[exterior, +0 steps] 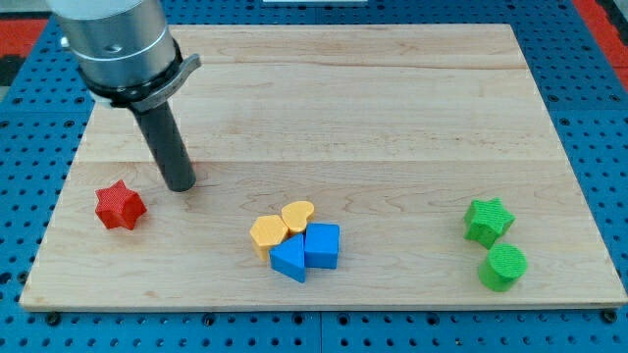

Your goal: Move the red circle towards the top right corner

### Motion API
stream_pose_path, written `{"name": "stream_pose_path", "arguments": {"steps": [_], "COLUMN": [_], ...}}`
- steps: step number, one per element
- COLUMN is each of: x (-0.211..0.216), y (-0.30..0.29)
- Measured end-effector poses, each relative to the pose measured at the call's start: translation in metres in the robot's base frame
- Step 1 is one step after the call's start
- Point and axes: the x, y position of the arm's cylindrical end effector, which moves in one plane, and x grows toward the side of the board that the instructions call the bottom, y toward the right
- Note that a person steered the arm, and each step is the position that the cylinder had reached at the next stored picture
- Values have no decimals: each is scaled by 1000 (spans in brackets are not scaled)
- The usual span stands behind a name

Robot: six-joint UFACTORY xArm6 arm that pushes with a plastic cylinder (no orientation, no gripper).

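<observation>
- Tool (pixel 167 137): a bare dark rod with no jaws, so nothing to spread or press together; it pinches nothing.
- It ends in my tip (pixel 181 186), set down on the wooden worktop (pixel 392 118) in the view's left half.
- Task's thing: no red circle can be made out. The only red block in view is a red star (pixel 120 206), near my tip at about 8 o'clock, not touching it.
- Central cluster, touching one another: yellow hexagon (pixel 268 232), yellow heart (pixel 297 215), blue block (pixel 322 245) (shape unclear), blue triangle (pixel 288 260); at about 4 o'clock from my tip.
- At the view's right: green star (pixel 488 219), with a green circle (pixel 503 267) just beside it at 5 o'clock.
- Progress, judged: nothing done. The red circle is out of sight; the whole run toward 2 o'clock remains.
- Writing, brands, labels: none readable.
</observation>
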Motion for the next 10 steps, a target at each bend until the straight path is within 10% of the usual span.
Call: {"name": "stream_pose_path", "arguments": {"steps": [2, 4, 7, 9, 10], "x": [-19, -65, -123, -159, -113], "y": [-65, 104, 30, 219, 169]}}
